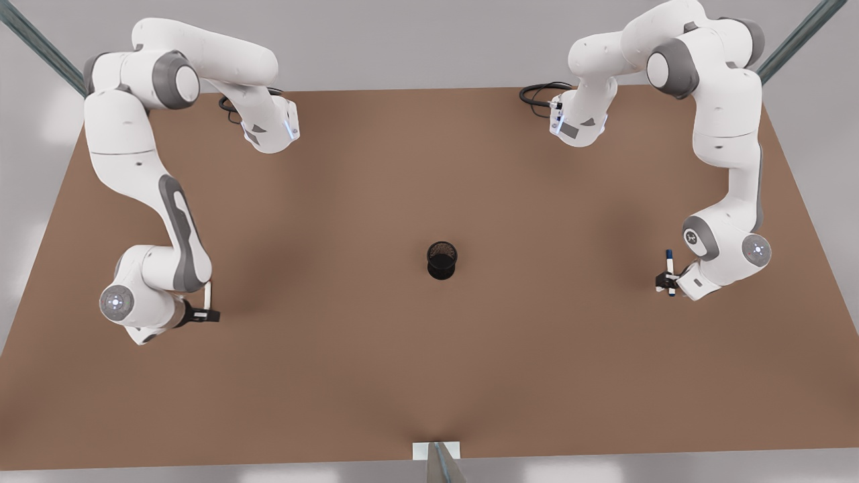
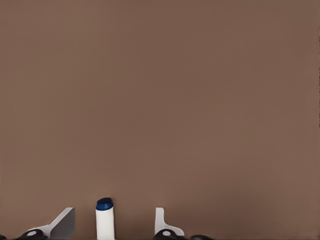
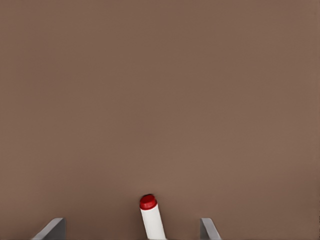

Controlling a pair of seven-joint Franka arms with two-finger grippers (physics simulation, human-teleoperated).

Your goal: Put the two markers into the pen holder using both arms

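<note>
The broad brown table (image 1: 429, 376) spreads under two large white jointed arms with grey joint bands, one reaching down each side of the front view. The arm on the front view's right carries the left gripper (image 1: 666, 283), matched by the blue end seen in the left wrist view; the arm on the front view's left carries the right gripper (image 1: 203, 314). Between them, near the table's middle, stands the small round black mesh pen holder (image 1: 442, 260), upright with its mouth open upward, and well apart from both grippers. It lies toward the centre from each, so each arm must carry its load inward across the table; by my judgement the two are about equally far off, with neither clearly nearer. The left gripper is open around the white-barrelled marker with dark blue cap (image 1: 670, 270), whose long axis runs across the fingers, its blue end (image 2: 104, 204) poking out past them. The right gripper is open around the white-barrelled marker with red end (image 3: 151, 220), the barrel rising between the fingers, and its fingers stand wider than the barrel in the right wrist view, so the marker is not gripped. Before release, each marker probably needs tipping so that its long axis points down into the cup's mouth.
</note>
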